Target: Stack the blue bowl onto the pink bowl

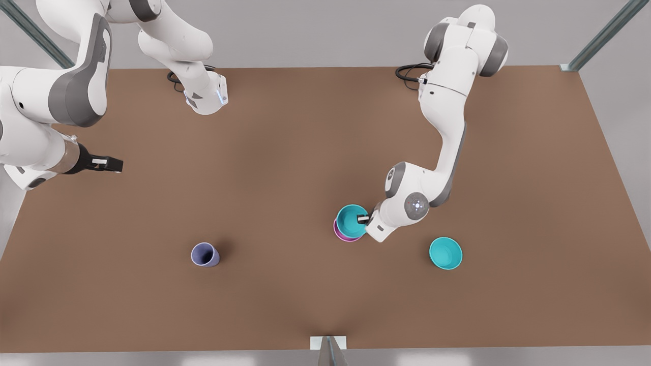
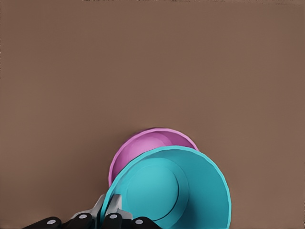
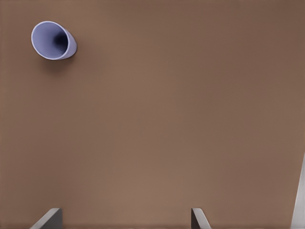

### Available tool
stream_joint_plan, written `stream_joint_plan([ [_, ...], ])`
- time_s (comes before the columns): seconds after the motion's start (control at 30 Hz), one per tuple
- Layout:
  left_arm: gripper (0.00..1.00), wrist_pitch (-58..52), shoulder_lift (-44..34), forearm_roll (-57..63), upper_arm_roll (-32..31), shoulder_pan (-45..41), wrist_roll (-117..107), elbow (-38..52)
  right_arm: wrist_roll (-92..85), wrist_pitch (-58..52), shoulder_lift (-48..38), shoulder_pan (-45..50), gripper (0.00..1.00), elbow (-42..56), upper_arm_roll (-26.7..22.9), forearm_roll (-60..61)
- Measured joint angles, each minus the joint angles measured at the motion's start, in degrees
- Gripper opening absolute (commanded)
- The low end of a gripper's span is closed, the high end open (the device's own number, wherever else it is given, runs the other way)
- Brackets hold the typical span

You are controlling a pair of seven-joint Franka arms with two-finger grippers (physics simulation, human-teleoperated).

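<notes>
My left gripper (image 1: 362,219) (image 2: 106,208) is shut on the rim of the blue bowl (image 1: 351,219) (image 2: 167,191), a plain teal bowl. The bowl sits over the pink bowl (image 1: 343,236) (image 2: 143,145) and is shifted a little off its centre, so one arc of pink rim peeks out. Whether the two bowls touch I cannot tell. My right gripper (image 1: 109,163) (image 3: 124,218) waits far off at the front view's left, open, with nothing between its fingers.
A second teal bowl (image 1: 445,252) stands alone on the brown table (image 1: 285,152), to the front view's right of the stack. A lavender cup (image 1: 205,254) (image 3: 52,40) stands toward the front view's left, well back from the table's front edge.
</notes>
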Motion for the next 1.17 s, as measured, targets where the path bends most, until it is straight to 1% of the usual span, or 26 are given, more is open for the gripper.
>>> stream_joint_plan([
  [0.3,0.21,2.96,0.77,-1.36,-0.10,-0.15,-5.34,-0.04,-0.45,0.00,0.00,-0.04,1.00,0.00,0.00,-0.04],
  [0.6,0.21,3.55,1.62,-1.60,-0.15,-0.68,-8.58,-0.13,-0.72,0.00,0.00,-0.07,1.00,0.00,-0.01,-0.03],
  [0.63,0.73,3.57,1.63,-1.67,-0.15,-0.78,-8.81,-0.13,-0.74,0.00,0.00,-0.07,1.00,0.00,-0.01,-0.04],
  [0.67,1.00,3.57,1.60,-1.91,-0.13,-0.80,-8.90,-0.17,-0.76,0.00,0.02,-0.07,1.00,0.00,0.00,-0.04],
  [0.77,1.00,2.62,-0.22,-3.68,0.61,-0.83,-7.50,-1.45,-0.82,0.00,0.03,-0.07,1.00,0.00,0.00,-0.05],
  [0.8,1.00,0.67,-2.20,-2.12,2.43,-0.92,-7.01,-1.65,-0.83,0.00,0.02,-0.07,1.00,0.00,0.00,-0.05],
  [0.83,1.00,-3.44,-5.60,1.15,6.48,-0.91,-6.38,0.07,-0.85,0.00,0.03,-0.07,1.00,0.00,0.00,-0.06],
  [0.9,1.00,-15.45,-10.11,7.10,17.89,-0.44,-4.41,11.37,-0.88,0.00,0.04,-0.07,1.00,0.00,0.00,-0.05],
  [0.93,1.00,-21.33,-11.60,9.19,21.34,-0.08,-3.48,16.08,-0.89,0.00,0.04,-0.07,1.00,0.00,0.00,-0.03],
  [0.97,1.00,-26.40,-14.42,11.55,21.80,1.06,-2.63,18.55,-0.91,0.00,0.06,-0.07,1.00,0.00,0.00,-0.01],
  [1.0,1.00,-30.76,-18.04,14.39,14.96,7.06,-1.71,19.30,-0.92,0.00,0.07,-0.07,1.00,0.00,0.00,0.00],
  [1.03,1.00,-34.21,-22.24,17.18,7.58,13.28,-0.83,17.67,-0.93,0.00,0.08,-0.06,1.00,0.00,-0.02,0.00],
  [1.07,1.00,-37.06,-25.26,19.26,3.50,17.33,0.02,16.20,-0.94,0.00,0.08,-0.07,1.00,0.00,-0.01,0.01],
  [1.1,1.00,-39.57,-26.80,20.77,1.32,19.49,0.81,15.48,-0.95,0.00,0.09,-0.07,1.00,0.00,-0.01,0.01],
  [1.17,1.00,-43.71,-27.87,22.90,-0.47,20.75,2.26,14.92,-0.97,0.00,0.08,-0.07,1.00,0.00,0.00,-0.01],
])
